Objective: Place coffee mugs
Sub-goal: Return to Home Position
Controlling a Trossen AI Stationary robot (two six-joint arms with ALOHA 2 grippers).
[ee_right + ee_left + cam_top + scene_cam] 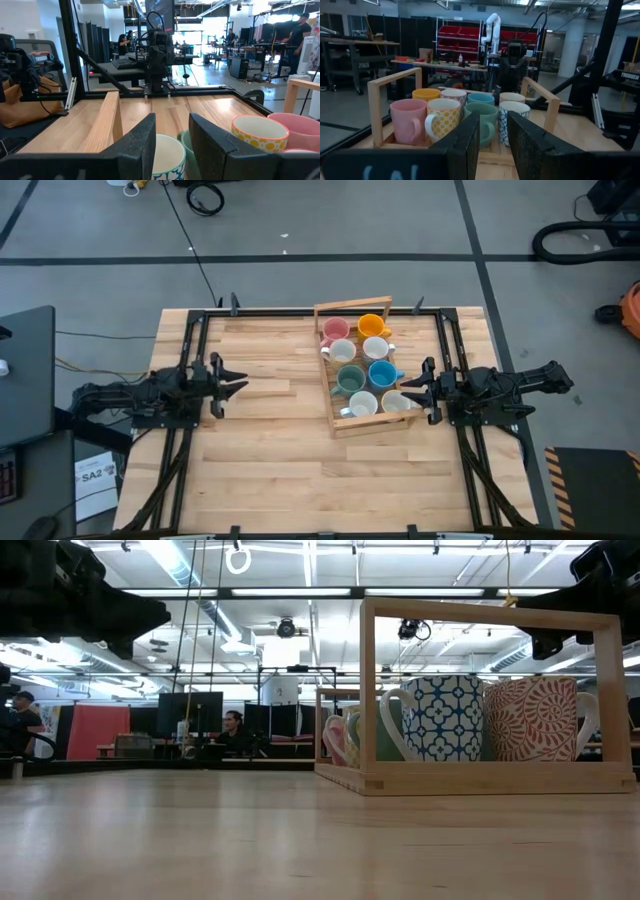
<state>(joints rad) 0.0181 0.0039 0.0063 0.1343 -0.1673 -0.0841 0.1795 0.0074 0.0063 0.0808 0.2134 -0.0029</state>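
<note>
Several coffee mugs stand upright on their bases in a wooden crate (330,395) right of the table's middle: pink (335,330), orange (372,326), green (350,378), blue (381,373) and several white patterned ones (362,404). My right gripper (405,392) is open and empty. It hovers over the crate's near right corner, above the mugs; a blue-patterned white mug (167,155) shows below its fingers (172,125). My left gripper (240,385) is open and empty left of the crate, pointing at it (494,120).
The crate has two upright wooden handle frames (480,610) at its ends, taller than the mugs. Black rails (190,350) run along the table's left and right sides. Bare wooden tabletop (280,450) lies left of and nearer than the crate.
</note>
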